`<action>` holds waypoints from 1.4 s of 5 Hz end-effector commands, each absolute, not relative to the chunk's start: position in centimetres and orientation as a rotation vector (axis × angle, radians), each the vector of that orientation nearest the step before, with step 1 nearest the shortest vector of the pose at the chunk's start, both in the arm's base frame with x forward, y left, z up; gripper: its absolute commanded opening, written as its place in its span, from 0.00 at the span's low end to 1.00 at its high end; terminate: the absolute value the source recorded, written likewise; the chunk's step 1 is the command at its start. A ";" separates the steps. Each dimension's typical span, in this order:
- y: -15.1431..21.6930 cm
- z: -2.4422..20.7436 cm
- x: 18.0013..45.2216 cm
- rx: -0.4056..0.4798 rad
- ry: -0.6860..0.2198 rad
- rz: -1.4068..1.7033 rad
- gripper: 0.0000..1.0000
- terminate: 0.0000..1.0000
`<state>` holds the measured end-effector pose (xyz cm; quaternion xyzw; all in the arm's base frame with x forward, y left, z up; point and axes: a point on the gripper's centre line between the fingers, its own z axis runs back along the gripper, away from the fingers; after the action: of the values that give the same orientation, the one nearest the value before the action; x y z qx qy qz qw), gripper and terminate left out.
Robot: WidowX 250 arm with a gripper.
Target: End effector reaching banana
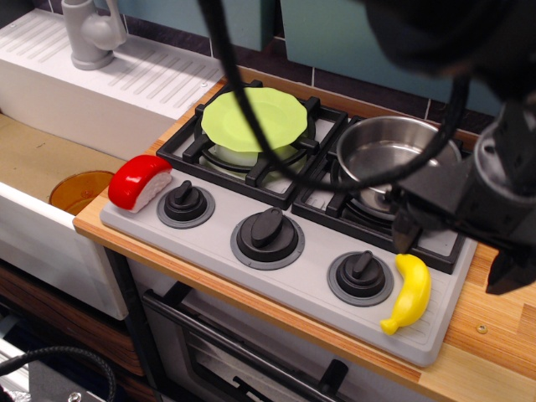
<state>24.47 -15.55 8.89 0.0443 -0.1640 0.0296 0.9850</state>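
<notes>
Observation.image view: black end effector (pixel 456 251), jaws apart and empty, hangs at the banana's (pixel 409 292) one o'clock, positioned for reaching.

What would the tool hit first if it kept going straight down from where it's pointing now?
Probably the small glossy yellow toy banana: the bulky black tool hangs just above its upper end, fingers spread. Depth is unclear, so it might meet the grey stove panel beside it instead.
</notes>
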 end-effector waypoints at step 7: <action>-14.4 1.5 26.5 -0.021 -0.487 0.060 1.00 0.00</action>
<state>25.95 -14.68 1.70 -0.0129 -0.2415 0.0162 0.9702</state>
